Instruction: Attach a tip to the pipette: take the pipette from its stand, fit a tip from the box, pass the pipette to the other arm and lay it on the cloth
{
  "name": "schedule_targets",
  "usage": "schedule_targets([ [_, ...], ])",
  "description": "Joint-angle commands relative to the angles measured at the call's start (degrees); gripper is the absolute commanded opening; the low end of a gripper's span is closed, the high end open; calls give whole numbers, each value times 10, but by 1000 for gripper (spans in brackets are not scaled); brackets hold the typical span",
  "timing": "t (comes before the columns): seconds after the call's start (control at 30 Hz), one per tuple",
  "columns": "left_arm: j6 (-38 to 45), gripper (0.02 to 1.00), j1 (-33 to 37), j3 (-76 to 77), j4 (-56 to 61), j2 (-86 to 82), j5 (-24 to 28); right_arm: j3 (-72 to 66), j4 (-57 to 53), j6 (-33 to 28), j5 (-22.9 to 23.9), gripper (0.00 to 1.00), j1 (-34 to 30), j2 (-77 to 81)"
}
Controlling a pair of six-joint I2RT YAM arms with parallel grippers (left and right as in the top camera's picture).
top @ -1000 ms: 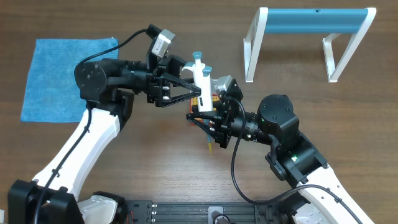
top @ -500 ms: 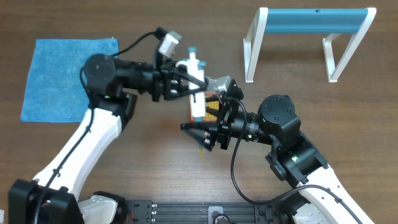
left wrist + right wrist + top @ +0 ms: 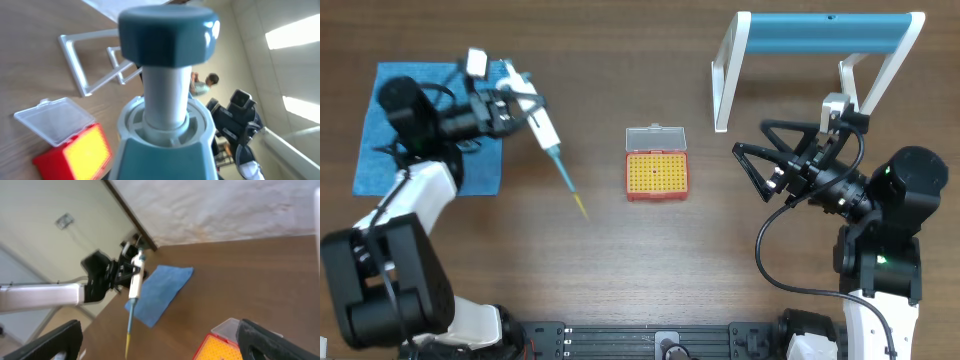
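Observation:
My left gripper (image 3: 508, 103) is shut on the white pipette (image 3: 542, 128) and holds it slanted above the right edge of the blue cloth (image 3: 390, 120). Its teal shaft ends in a yellow tip (image 3: 581, 208) out over the bare wood. In the left wrist view the pipette's teal plunger (image 3: 169, 30) looms close. The red tip box (image 3: 656, 177) with yellow tips sits mid-table, its clear lid open. My right gripper (image 3: 760, 165) is open and empty, near the white and blue stand (image 3: 820, 35). The right wrist view shows the pipette (image 3: 134, 285), the cloth (image 3: 162, 292) and the left gripper (image 3: 107, 275) far off.
The stand occupies the back right of the table. Bare wood (image 3: 620, 270) lies between the cloth and the tip box. The tip box (image 3: 75, 150) and the stand (image 3: 90, 65) also appear in the left wrist view, with the right arm (image 3: 235, 120) behind.
The left arm has swung the pipette from the table's middle to the cloth at the left. The right gripper has let go, opened and drawn back to the right.

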Motion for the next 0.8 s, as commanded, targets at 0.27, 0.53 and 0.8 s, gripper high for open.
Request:
schedule_targets([
  [0.27, 231, 25, -74, -68, -388, 10, -508, 3, -140, -60, 176, 993, -2, -7],
  [0.53, 459, 25, -73, 410, -899, 10, -642, 3, -149, -61, 187, 993, -2, 27],
  [0.8, 584, 25, 54, 710, -1243, 244, -881, 15, -149, -62, 257, 991, -2, 30],
])
